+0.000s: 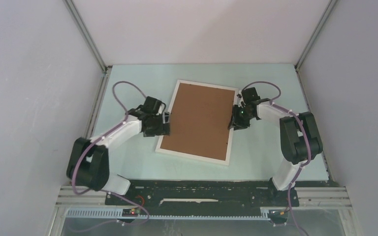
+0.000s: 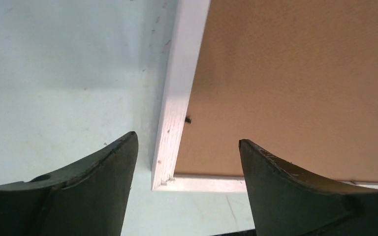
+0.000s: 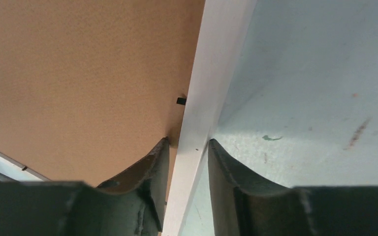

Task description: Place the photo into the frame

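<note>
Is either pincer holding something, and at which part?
Left pincer: open, holds nothing. Right pincer hugs the frame's right rail; whether it truly grips cannot be told.

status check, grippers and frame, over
left gripper open, astride left rail of the frame. right gripper close about the right rail, grip unclear. backing board covers the frame; photo not visible.

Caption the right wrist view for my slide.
Right end effector straddling the white frame edge beside its brown backing board.
</note>
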